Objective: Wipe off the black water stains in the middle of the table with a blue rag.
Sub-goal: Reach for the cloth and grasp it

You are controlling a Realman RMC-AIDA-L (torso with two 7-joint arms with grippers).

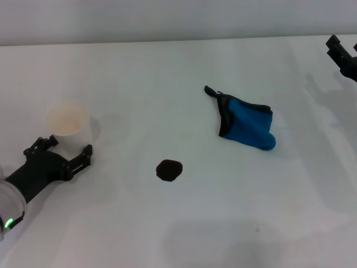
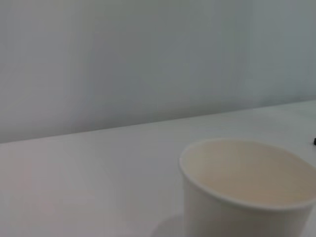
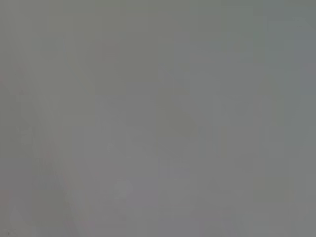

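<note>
With its fingers spread around a white paper cup [image 1: 69,127], the left gripper [image 1: 66,152] sits left of the black water stains [image 1: 168,170] on the table [image 1: 167,67]; the blue rag [image 1: 247,124] lies untouched upper right, best pinched at its thick fold, while the right gripper [image 1: 341,53], open, hangs far right.

White paper cup [image 1: 69,129] upright, empty, near table's left edge.

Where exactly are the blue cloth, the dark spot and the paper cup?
blue rag [image 1: 248,125]: head view, middle of its blue fold.
black water stains [image 1: 168,170]: head view, blot's centre.
paper cup [image 2: 237,217]: left wrist view, outer wall.
</note>
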